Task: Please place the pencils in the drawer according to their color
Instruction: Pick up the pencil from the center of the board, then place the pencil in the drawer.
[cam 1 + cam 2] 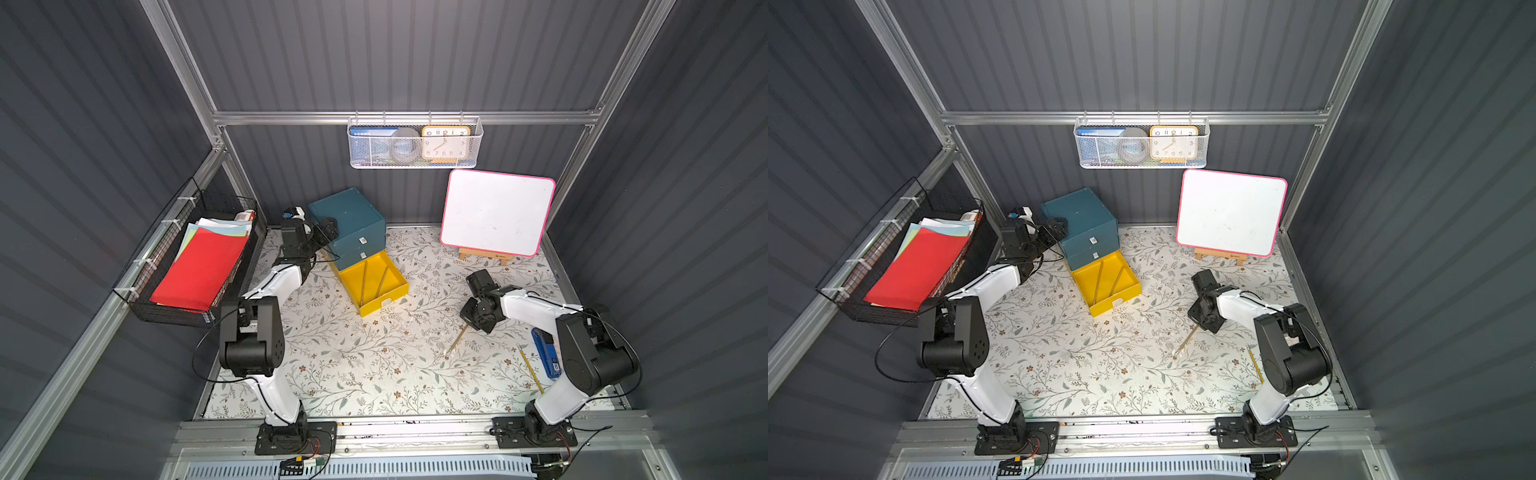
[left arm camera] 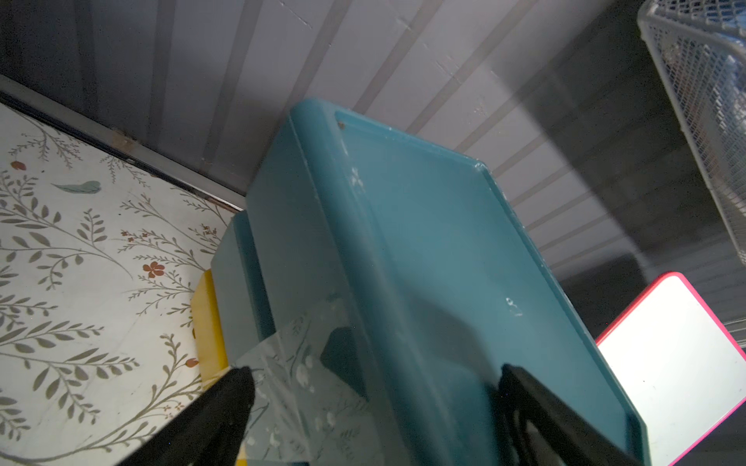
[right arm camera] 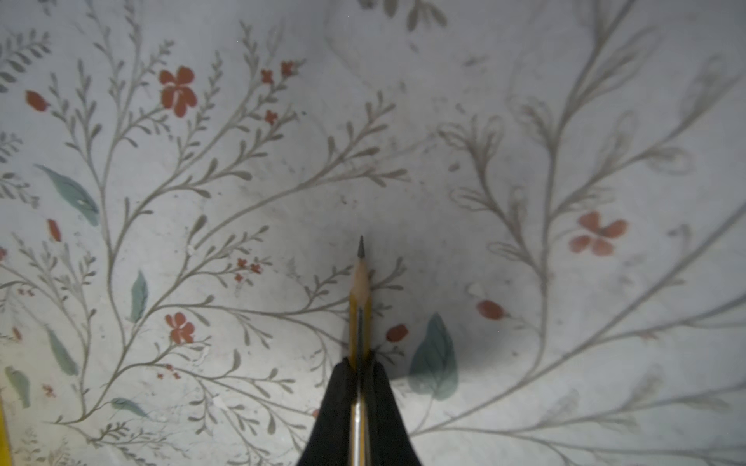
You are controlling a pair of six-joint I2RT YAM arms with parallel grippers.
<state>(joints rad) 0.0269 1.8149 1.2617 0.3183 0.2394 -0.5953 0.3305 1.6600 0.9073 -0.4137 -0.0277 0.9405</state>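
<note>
Floral tabletop (image 1: 353, 374), held pencil (image 3: 359, 306), spare pencil (image 1: 530, 369) beside blue object (image 1: 545, 353), whiteboard (image 1: 496, 212) behind

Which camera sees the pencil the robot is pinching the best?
The right wrist view. The yellow pencil is close up, sharp tip showing, clamped in the right pincer. In both top views it is only a thin slanted stick poking out of that pincer. The left wrist view does not show it.
</note>
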